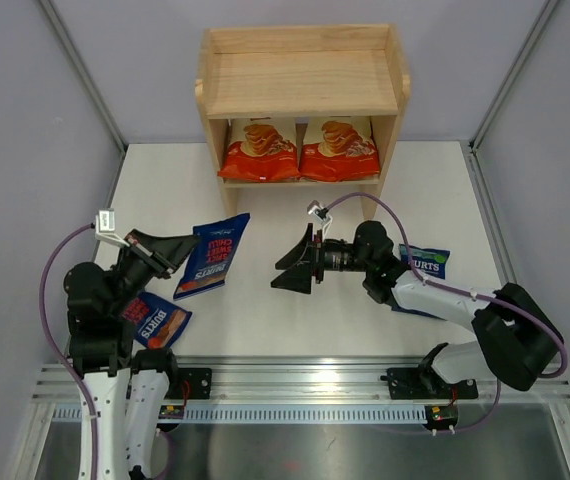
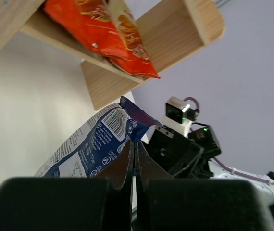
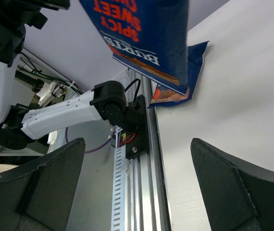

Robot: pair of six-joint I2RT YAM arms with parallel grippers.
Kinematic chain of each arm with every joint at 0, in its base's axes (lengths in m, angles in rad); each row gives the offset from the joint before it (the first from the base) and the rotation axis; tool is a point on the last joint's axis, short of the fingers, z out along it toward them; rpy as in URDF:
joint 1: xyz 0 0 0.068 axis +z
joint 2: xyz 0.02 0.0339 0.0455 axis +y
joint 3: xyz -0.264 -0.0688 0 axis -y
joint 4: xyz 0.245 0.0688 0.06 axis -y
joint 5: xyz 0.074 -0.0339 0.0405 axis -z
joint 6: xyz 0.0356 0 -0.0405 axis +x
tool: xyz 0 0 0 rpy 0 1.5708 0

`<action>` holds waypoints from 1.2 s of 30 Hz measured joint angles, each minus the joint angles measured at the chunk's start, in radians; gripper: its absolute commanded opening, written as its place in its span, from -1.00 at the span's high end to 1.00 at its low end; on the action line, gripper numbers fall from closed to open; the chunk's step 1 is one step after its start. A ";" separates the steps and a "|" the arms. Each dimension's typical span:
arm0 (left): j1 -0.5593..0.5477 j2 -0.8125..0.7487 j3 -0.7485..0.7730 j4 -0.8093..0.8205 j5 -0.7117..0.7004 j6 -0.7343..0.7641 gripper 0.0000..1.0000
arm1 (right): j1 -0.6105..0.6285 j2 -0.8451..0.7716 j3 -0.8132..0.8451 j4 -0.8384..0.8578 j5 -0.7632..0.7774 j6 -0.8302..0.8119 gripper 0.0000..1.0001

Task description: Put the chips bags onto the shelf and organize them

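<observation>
My left gripper [image 1: 193, 244] is shut on the left edge of a dark blue Burts bag [image 1: 215, 255] with red lettering and holds it off the table. In the left wrist view the fingers [image 2: 127, 159] pinch the bag [image 2: 91, 144]. A second red-accented Burts bag [image 1: 161, 322] lies flat beside the left arm and also shows in the right wrist view [image 3: 187, 72]. A third Burts bag [image 1: 427, 260] lies partly under the right arm. Two cream-and-orange Cassava bags [image 1: 258, 150] [image 1: 339, 148] stand on the lower tier of the wooden shelf [image 1: 303, 80]. My right gripper [image 1: 287, 268] is open and empty, facing the held bag [image 3: 142, 33].
The shelf's top tier [image 1: 300, 75] holds nothing. Grey walls enclose the table on the left, right and back. A metal rail [image 1: 305, 395] runs along the near edge, carrying both arm bases.
</observation>
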 measured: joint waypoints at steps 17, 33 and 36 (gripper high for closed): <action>-0.001 0.003 0.239 0.065 0.144 -0.151 1.00 | 0.154 0.200 0.258 0.365 -0.008 0.020 -0.98; -0.002 0.045 0.264 0.097 0.196 -0.143 0.56 | 0.223 0.191 0.312 0.362 0.050 0.059 0.53; -0.002 0.085 0.289 0.097 0.234 -0.047 -0.15 | 0.223 0.114 0.303 0.220 0.077 0.047 0.56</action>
